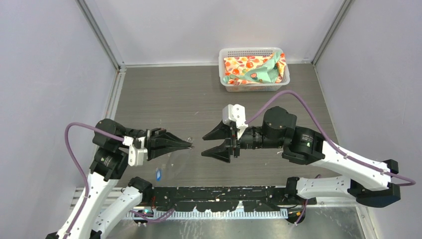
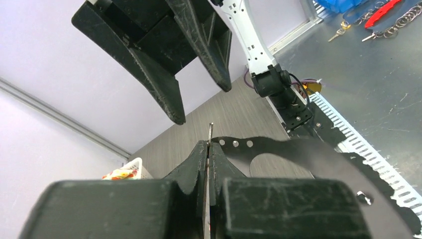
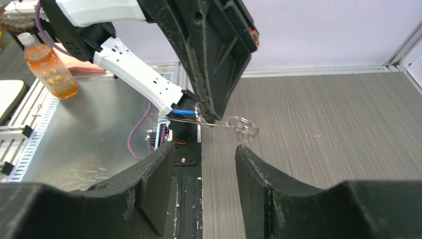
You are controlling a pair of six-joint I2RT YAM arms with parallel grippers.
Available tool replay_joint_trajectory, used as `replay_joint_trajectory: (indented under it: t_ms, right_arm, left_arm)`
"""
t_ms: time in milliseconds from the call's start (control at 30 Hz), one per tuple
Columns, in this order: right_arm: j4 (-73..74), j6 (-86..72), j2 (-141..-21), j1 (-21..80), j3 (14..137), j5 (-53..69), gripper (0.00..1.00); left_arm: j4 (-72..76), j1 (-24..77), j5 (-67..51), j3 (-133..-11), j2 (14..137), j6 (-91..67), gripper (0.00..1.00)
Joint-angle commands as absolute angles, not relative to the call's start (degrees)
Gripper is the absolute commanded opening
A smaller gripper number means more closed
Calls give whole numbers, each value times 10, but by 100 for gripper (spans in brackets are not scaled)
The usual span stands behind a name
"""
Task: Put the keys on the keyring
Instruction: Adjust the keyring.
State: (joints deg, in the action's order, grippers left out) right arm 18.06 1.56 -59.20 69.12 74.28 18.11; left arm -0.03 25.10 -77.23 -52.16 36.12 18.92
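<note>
My left gripper [image 1: 190,145] is shut on a thin silvery wire, the keyring [image 3: 234,124]. The wire juts out as a sliver [image 2: 210,130] past the shut jaws of my left gripper [image 2: 209,143]. In the right wrist view the loop hangs at the tip of my left gripper [image 3: 209,117], with a bit of blue [image 3: 183,112] just behind it. One blue-headed key [image 1: 158,174] hangs in the air with the wire. My right gripper [image 1: 203,145] faces the left one a short way off, open and holding nothing [image 3: 205,148].
A white basket [image 1: 249,51] with colourful cloth stands at the back. The black mounting plate [image 1: 224,196] runs along the near edge. Off the table stand an orange bottle [image 3: 50,67] and loose keys and rings [image 2: 378,25] on a metal bench.
</note>
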Motion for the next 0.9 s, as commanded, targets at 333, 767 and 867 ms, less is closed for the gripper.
replay_joint_trajectory:
  t_ms: [333,767,867]
  right_arm:
    - [262,168,-663,802,847,-18,44]
    - [395,230,-762,871,949,-160,12]
    - [428,232,-783,881,972,-183,4]
  left_arm:
    - [-148,251,-756,-564,373,280,0]
    - [-190,251,-751,-579,379,278,0]
    - [-192,251,-754,-579,378,275,0]
